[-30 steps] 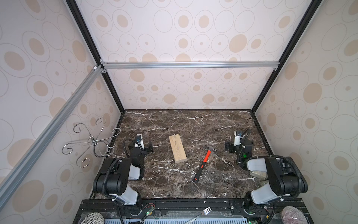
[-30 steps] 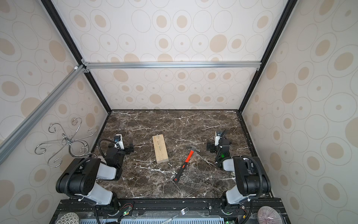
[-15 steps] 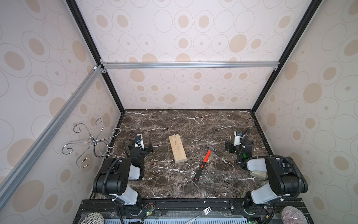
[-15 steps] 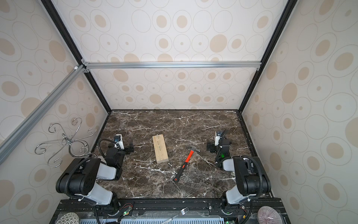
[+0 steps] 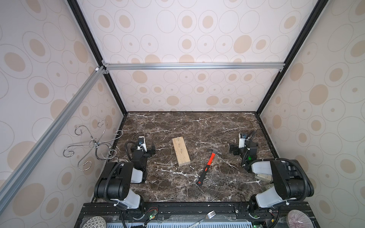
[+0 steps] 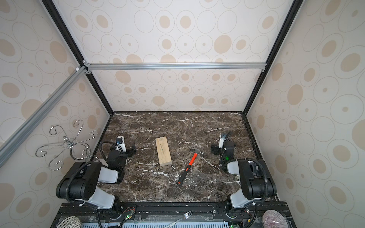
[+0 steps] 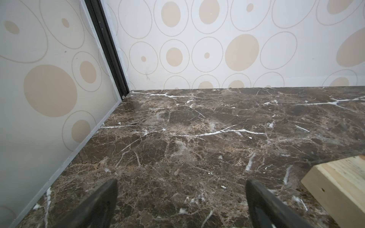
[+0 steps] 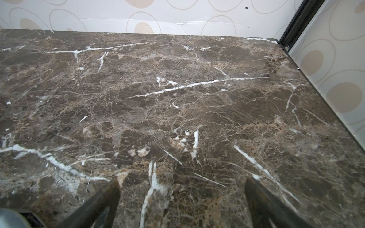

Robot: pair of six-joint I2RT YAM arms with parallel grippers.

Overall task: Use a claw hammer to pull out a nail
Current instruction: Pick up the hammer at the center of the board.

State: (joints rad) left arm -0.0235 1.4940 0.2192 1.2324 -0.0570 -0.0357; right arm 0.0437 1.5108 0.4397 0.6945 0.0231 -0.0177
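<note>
The claw hammer (image 5: 207, 166) (image 6: 189, 164) lies flat on the marble table, right of centre, its silver head toward the back and its black grip toward the front. To its left lies a pale wooden block (image 5: 181, 151) (image 6: 163, 151) with a row of small nails (image 5: 179, 145) in its top face. My left gripper (image 5: 151, 151) (image 7: 180, 197) hovers over the table's left side, open and empty, with a corner of the block (image 7: 339, 183) beside it. On the right side my right gripper (image 5: 235, 150) (image 8: 181, 197) is also open over bare marble.
A chrome wire hook stand (image 5: 94, 144) leans at the left wall. A silver fork (image 5: 209, 214) and two patterned bowls (image 5: 94, 223) (image 5: 296, 217) sit on the front ledge below the table. Patterned walls close in the back and both sides.
</note>
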